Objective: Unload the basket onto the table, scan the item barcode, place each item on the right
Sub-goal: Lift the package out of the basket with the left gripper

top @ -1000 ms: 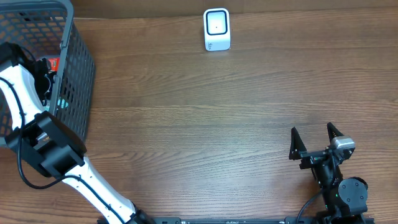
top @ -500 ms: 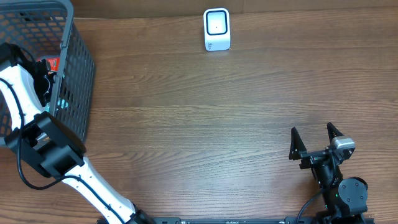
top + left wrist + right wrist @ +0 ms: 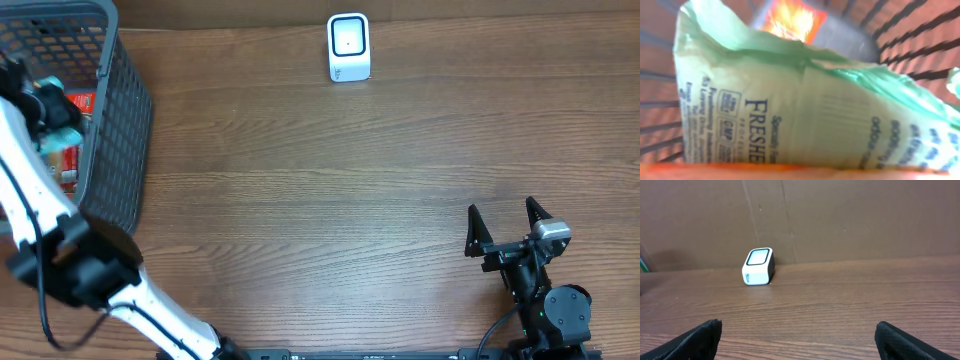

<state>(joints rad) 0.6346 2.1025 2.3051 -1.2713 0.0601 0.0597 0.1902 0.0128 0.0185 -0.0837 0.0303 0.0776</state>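
Found at far left a dark grey basket (image 3: 125,120) of open plastic lattice with slanted walls. Saw the white left arm bent at the elbow and reaching over the rim, left gripper (image 3: 48,108) inside the basket. Noted there a pale green pouch (image 3: 790,110), soft crinkled film with dark print, close against the wrist camera, and a glossy red packet (image 3: 792,20) behind it. Saw that the jaws clamped the pouch. Found on the brown wood-grain table (image 3: 330,200) a small white rounded scanner (image 3: 348,47), upright at the far edge. Saw at near right the black right gripper (image 3: 502,208), spread wide and holding nothing, pointing toward the scanner.
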